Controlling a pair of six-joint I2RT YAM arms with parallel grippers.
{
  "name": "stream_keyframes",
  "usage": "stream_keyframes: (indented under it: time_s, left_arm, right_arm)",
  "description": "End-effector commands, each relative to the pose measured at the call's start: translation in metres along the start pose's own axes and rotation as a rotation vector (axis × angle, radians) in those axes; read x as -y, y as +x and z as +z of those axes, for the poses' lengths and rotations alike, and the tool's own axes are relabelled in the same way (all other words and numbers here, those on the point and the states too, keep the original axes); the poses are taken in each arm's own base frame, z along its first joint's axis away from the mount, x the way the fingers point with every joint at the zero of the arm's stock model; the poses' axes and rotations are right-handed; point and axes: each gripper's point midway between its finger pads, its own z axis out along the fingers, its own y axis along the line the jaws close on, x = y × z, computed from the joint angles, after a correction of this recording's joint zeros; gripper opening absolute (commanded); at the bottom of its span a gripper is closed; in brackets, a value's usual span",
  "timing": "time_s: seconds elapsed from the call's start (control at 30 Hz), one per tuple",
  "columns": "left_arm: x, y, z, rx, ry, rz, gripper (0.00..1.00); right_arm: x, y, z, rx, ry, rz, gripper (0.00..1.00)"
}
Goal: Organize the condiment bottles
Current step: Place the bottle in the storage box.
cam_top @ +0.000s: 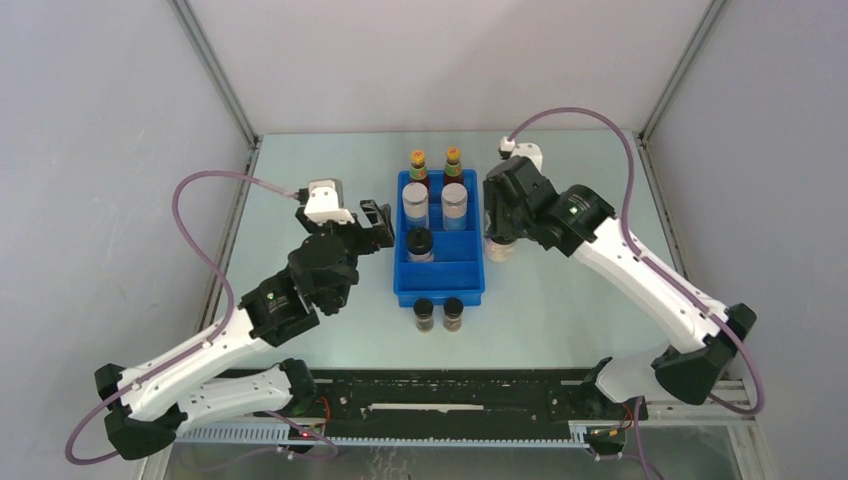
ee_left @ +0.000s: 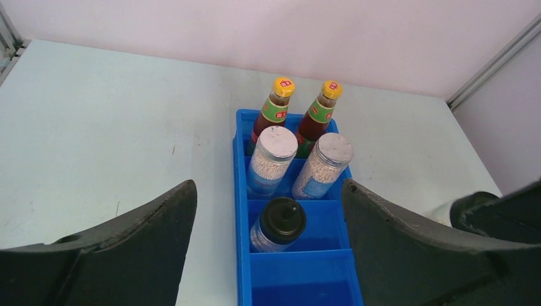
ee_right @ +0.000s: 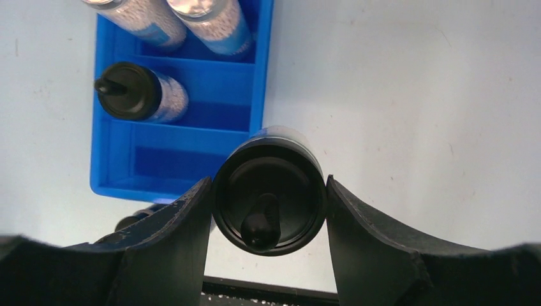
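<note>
The blue tray (cam_top: 441,278) holds two red sauce bottles (cam_top: 417,166) (cam_top: 453,163) at its far end. Behind them toward me stand two grey-lidded jars (cam_top: 415,204) (cam_top: 454,204), then one pale black-lidded jar (cam_top: 420,243). Two tiny dark jars (cam_top: 424,315) (cam_top: 453,314) stand on the table before the tray. My right gripper (ee_right: 269,197) is shut on a second black-lidded jar (ee_right: 270,185), just right of the tray (ee_right: 172,162). That jar is held clear of the table. My left gripper (ee_left: 268,191) hangs open and holds nothing, left of the tray (ee_left: 300,280).
The tray's nearest compartment (ee_left: 303,284) holds nothing, and the right half of the one with the black-lidded jar (ee_left: 278,224) is bare. Metal frame posts and white walls (cam_top: 120,120) close in the table on three sides.
</note>
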Motion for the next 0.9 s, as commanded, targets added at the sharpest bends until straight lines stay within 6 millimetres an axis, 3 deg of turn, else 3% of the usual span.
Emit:
stream_keyframes:
  time_s: [0.0, 0.4, 0.87]
  left_arm:
    - [-0.011, 0.002, -0.003, 0.003, -0.027, 0.012, 0.87]
    - [-0.014, 0.0, -0.006, 0.005, -0.025, 0.003, 0.87]
    - [-0.02, 0.0, -0.009, 0.009, -0.033, -0.002, 0.87]
  right_arm:
    - [-0.023, -0.034, -0.003, 0.055, -0.074, -0.027, 0.0]
    - [-0.066, -0.049, 0.023, 0.006, -0.134, -0.072, 0.0]
    - [-0.082, -0.041, 0.059, -0.048, -0.145, -0.092, 0.0]
